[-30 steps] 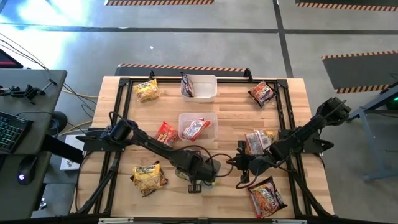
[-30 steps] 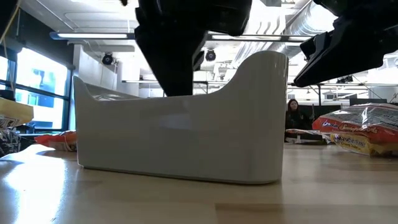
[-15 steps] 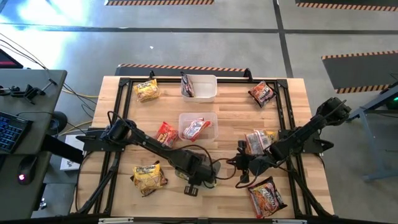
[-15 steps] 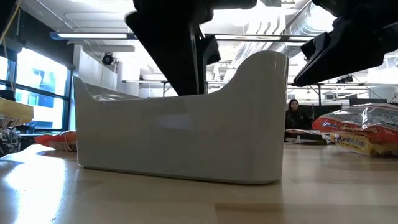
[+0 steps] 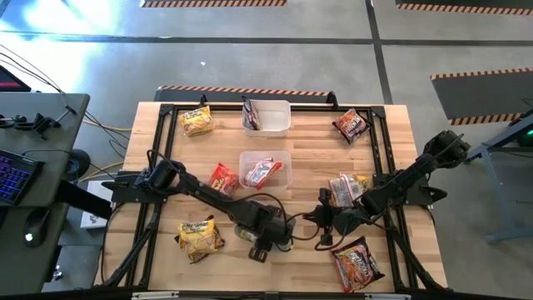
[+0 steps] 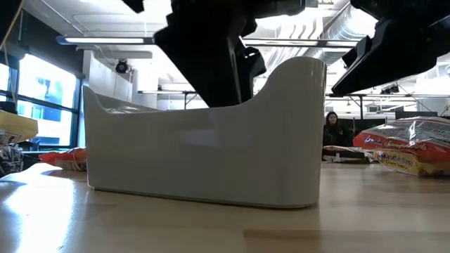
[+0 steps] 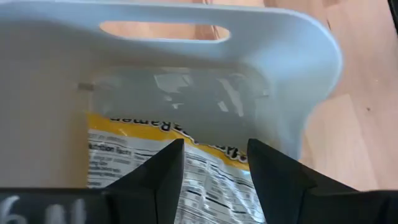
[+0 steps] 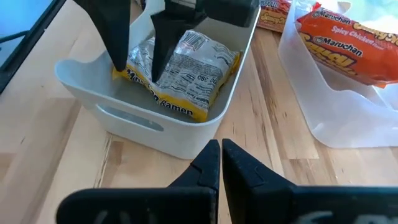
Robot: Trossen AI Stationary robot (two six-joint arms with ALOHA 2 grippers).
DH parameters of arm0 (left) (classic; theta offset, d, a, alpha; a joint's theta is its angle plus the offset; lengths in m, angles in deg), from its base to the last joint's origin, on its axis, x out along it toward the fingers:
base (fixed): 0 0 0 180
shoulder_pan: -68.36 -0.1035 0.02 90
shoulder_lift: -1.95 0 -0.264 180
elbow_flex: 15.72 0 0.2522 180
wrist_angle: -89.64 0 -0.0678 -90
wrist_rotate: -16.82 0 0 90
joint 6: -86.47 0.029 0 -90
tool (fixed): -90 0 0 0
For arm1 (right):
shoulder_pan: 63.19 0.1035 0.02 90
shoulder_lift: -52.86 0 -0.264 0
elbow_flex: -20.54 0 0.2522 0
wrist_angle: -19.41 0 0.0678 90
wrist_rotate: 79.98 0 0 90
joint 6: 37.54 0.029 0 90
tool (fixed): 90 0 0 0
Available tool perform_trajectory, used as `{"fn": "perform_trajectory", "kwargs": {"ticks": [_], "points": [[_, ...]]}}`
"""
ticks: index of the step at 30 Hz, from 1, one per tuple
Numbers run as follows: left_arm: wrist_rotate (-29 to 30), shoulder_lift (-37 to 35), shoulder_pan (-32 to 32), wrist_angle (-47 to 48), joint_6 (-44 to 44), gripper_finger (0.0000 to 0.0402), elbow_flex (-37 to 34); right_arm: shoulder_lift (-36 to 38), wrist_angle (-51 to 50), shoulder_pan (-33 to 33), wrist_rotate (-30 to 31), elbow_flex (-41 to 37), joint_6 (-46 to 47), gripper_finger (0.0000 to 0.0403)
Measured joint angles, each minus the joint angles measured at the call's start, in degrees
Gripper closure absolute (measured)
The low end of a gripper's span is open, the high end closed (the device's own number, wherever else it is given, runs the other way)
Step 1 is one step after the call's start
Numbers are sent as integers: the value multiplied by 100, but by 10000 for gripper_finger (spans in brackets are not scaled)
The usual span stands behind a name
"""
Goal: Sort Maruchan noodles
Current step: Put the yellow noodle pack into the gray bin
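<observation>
Left gripper (image 8: 140, 46) sits over the white tub (image 8: 124, 118), fingers parted with the yellow noodle packet (image 8: 183, 71) lying loose inside, likely just dropped for sorting; right gripper (image 8: 221, 163) waits beside, pinched closed.

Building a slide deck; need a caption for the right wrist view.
Left tool open above a yellow noodle packet lying in the white tub.
</observation>
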Motion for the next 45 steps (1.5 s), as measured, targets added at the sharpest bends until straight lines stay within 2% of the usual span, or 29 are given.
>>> {"fn": "perform_trajectory", "kwargs": {"ticks": [15,18,22,24,33,38,42,45], "points": [[-242,350,-38,153,393,250,2,0,-37,-4,3,0,127,402],[-199,354,-41,167,450,283,2,2,-57,-4,40,-2,122,402],[-160,330,-73,172,636,364,2,2,-95,-4,163,-2,112,402],[-164,319,-103,170,679,392,2,2,-124,-4,165,-2,108,402],[-194,-309,-323,400,702,401,2,154,-21,128,266,-2,-191,403],[-197,-702,-466,511,676,401,2,166,451,124,194,-2,-446,403],[-144,-843,-544,562,536,401,2,157,745,-92,123,-2,-444,400],[-101,-880,-571,578,416,401,2,157,804,-303,-3,-2,-427,384]]}}
